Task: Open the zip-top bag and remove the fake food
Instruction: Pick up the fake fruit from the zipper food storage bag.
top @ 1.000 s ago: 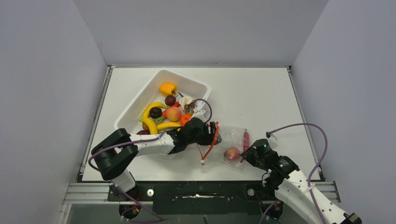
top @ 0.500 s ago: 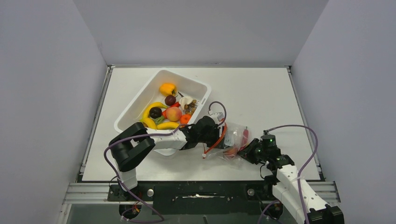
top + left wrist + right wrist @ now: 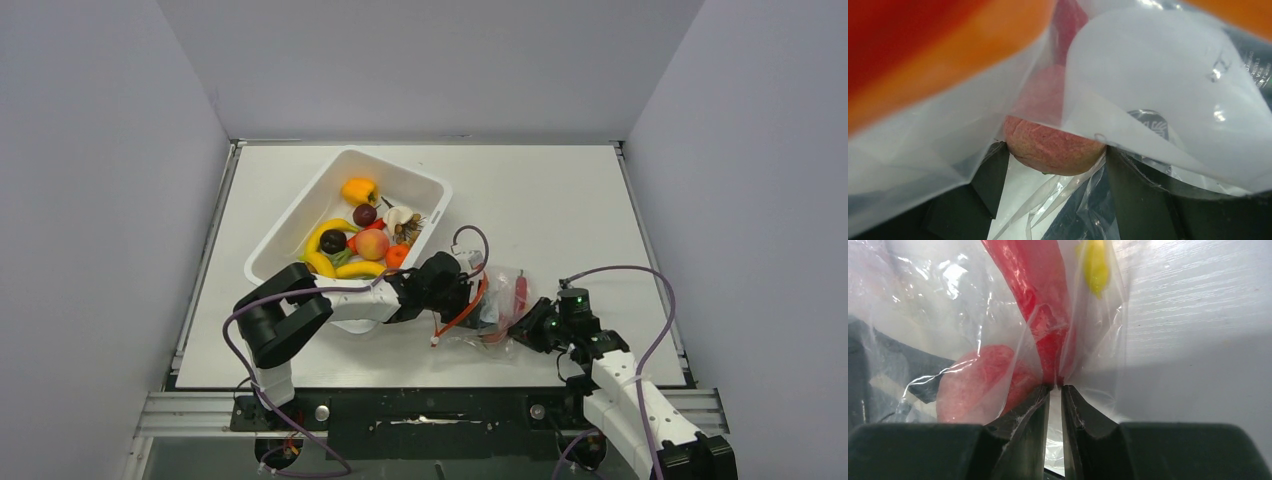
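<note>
The clear zip-top bag (image 3: 503, 300) lies crumpled between both arms, its red-orange zip strip (image 3: 462, 314) curling at the left. My left gripper (image 3: 472, 294) is pushed into the bag's mouth. In the left wrist view its jaws (image 3: 1055, 162) stand open with a pink-red peach-like fruit (image 3: 1048, 145) at the fingertips under loose film. My right gripper (image 3: 521, 326) is shut on a fold of the bag's film (image 3: 1054, 385). Past that pinch, inside the bag, are a red chili (image 3: 1040, 305) and the same pink fruit (image 3: 980, 382).
A white tub (image 3: 296, 212) at the back left holds more fake food: bananas, dark plums, a peach, a yellow pepper. The left arm's cable (image 3: 470, 235) loops above the bag. The right arm's cable (image 3: 640, 275) arcs over the table on the right.
My left gripper moved right into the bag's mouth and its jaws widened. My right gripper stayed pinched on the bag's near edge. The bag bunched up between them.
</note>
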Tool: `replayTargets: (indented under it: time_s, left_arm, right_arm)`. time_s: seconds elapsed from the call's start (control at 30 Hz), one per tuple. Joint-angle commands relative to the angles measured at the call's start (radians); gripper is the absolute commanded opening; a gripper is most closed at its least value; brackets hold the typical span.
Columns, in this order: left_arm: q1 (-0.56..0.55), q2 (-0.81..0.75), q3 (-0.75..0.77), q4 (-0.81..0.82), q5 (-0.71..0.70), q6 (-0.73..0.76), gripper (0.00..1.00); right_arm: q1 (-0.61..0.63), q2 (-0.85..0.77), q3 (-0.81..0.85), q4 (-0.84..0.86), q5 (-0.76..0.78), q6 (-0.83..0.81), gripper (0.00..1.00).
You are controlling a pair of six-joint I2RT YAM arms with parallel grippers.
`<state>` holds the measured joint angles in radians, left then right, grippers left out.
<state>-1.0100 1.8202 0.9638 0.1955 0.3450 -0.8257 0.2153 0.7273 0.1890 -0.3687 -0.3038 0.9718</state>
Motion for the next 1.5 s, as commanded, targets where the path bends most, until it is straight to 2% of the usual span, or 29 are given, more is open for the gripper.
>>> replayTargets:
  time_s: [0.0, 0.23, 0.37, 0.53, 0.7, 0.87, 1.0, 1.4, 1.43, 1.47]
  left_arm:
    - [-0.021, 0.001, 0.05, 0.009, -0.002, 0.015, 0.7]
    - [-0.022, -0.03, 0.034, 0.053, -0.106, -0.032, 0.73]
    - [-0.018, -0.084, -0.023, 0.1, -0.175, -0.079, 0.73]
    - [-0.007, -0.12, -0.053, 0.116, -0.196, -0.089, 0.73]
    - [-0.004, -0.108, -0.04, 0.125, -0.187, -0.087, 0.73]
    - [-0.004, -0.063, 0.001, 0.115, -0.154, -0.074, 0.73]
    - [-0.007, -0.022, 0.026, 0.09, -0.15, -0.065, 0.74]
    - [-0.011, -0.02, 0.003, 0.136, -0.182, -0.11, 0.74]
    - [-0.01, -0.021, 0.003, 0.143, -0.196, -0.121, 0.73]
    - [-0.01, -0.02, 0.003, 0.155, -0.209, -0.136, 0.68]
  right_arm:
    - [-0.005, 0.003, 0.014, 0.073, -0.063, -0.031, 0.18]
    - [-0.004, -0.026, 0.026, 0.071, -0.075, -0.046, 0.18]
    - [-0.003, -0.098, 0.114, -0.084, 0.062, -0.07, 0.18]
    - [-0.006, -0.214, 0.16, -0.127, 0.139, -0.057, 0.17]
    - [-0.007, -0.123, 0.114, -0.041, 0.076, -0.039, 0.17]
    - [-0.008, 0.053, 0.037, 0.221, -0.114, -0.046, 0.17]
    - [-0.008, 0.126, 0.029, 0.231, -0.099, -0.057, 0.17]
    - [-0.009, 0.078, -0.003, 0.23, -0.103, -0.056, 0.17]
    - [-0.009, 0.077, -0.001, 0.229, -0.106, -0.057, 0.17]
    - [-0.008, 0.076, 0.001, 0.228, -0.108, -0.057, 0.17]
